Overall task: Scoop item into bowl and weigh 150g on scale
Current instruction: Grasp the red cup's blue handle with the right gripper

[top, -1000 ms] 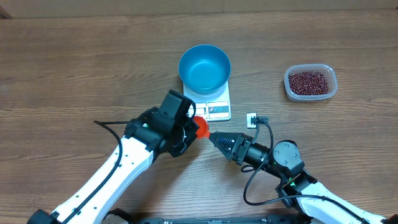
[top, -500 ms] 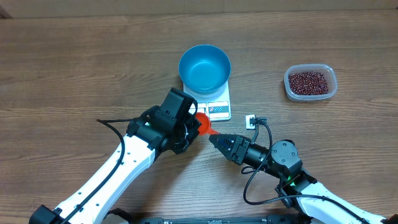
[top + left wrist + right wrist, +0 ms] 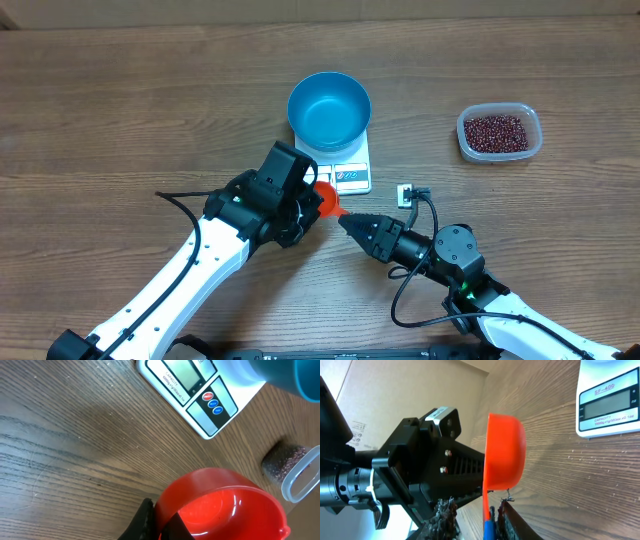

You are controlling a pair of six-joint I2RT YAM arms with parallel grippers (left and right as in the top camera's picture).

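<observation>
The left gripper is clenched on the rim of a red scoop and holds it just in front of the display edge of the scale. The scoop's cup is turned on its side and its thin handle points toward the right arm. In the left wrist view the inside of the cup is bare red plastic, with the black fingers pressed against its near edge. The right gripper meets the scoop from the opposite side. In its own wrist view the handle runs down between its two fingers, and the jaws stand a little apart. A clear gap shows between the handle and the finger on the left of that view. The other finger sits close beside the handle, though contact there cannot be told. This claw therefore straddles the handle without clamping it. The beans lie as a maroon heap inside a clear tub on the right part of the table. They are well apart from both grippers, off to the right of the scale. The blue bowl stands on the scale's platform and covers its far part, its inside plain blue. The grey display and the buttons show on the side nearest the scoop, and the bowl is near the left gripper but not touching it.
</observation>
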